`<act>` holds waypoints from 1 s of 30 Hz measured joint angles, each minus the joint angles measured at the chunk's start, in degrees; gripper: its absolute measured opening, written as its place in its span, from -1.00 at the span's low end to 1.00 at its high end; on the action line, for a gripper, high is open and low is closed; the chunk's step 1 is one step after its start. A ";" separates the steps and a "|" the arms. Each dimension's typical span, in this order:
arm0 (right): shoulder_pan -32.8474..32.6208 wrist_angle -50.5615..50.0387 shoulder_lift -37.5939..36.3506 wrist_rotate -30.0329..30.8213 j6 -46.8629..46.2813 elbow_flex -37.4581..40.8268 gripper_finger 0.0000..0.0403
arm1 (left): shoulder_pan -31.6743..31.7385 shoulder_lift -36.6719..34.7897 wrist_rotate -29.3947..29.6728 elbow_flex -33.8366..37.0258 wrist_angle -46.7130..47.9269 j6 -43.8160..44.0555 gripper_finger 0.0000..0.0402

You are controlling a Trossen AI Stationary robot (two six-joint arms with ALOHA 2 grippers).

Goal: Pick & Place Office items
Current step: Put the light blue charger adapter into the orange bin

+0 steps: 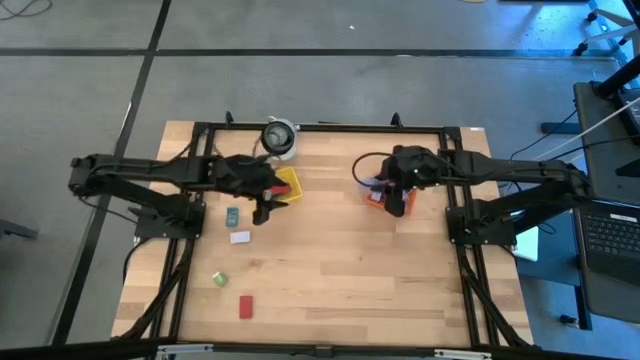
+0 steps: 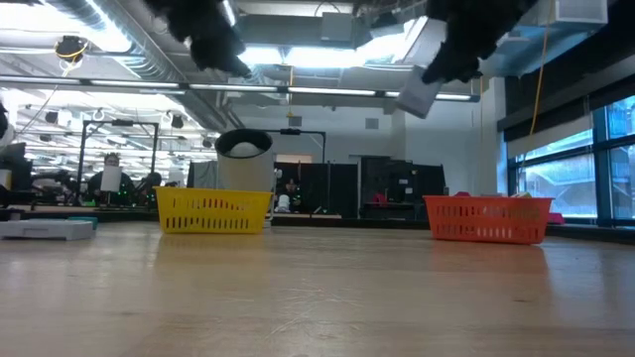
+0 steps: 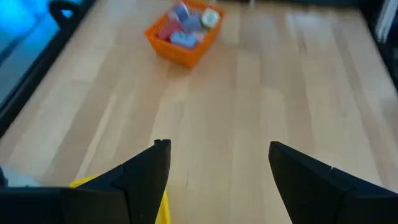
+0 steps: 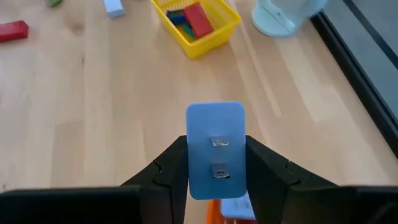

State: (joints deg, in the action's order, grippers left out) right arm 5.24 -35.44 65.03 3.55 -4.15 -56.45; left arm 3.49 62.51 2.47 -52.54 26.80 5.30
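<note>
My right gripper (image 4: 214, 146) is shut on a light-blue flat block (image 4: 214, 134) with two small metal bits on its face, above the orange basket (image 1: 375, 196). In the low view the block (image 2: 417, 95) hangs high over the table. My left gripper (image 3: 217, 149) stands open in the air beside the yellow basket (image 1: 288, 185), with nothing between its fingers. Red, blue and green office items lie in the yellow basket (image 4: 196, 22). The orange basket (image 3: 183, 31) holds several pale items. A teal block (image 1: 232, 215), a white block (image 1: 240, 237), a green piece (image 1: 219, 279) and a red block (image 1: 245, 305) lie flat on the table. My right gripper pinches the light-blue block by its two long side edges (image 4: 194, 168) between the two fingers. The fingers slant down toward the table's left side and lie along the block. Its far end juts out past the fingertips. The block is lifted clear, above the orange basket.
A white and grey round container (image 1: 280, 137) stands at the far edge, behind the yellow basket. Black frame rails (image 1: 320, 128) run along the table's far edge and both sides. Bare wood lies between the two baskets and across the table's near right part.
</note>
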 joint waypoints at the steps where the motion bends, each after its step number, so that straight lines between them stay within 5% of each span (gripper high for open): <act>1: 0.60 -1.04 -0.64 0.01 -0.01 0.03 -0.38 | 0.00 -1.85 0.45 2.69 -2.86 1.40 0.33; 12: 8.15 -9.69 -5.24 -1.01 -3.08 2.22 -0.38 | -0.54 -16.54 3.92 18.45 -5.04 18.32 0.33; 30: 12.34 -0.12 -5.24 -7.57 -11.73 21.11 -0.39 | -7.74 -16.16 3.42 18.69 5.48 25.71 0.33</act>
State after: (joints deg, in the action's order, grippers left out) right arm 17.58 -35.56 59.79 -4.01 -15.88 -35.34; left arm -4.26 46.35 5.89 -33.85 32.27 31.01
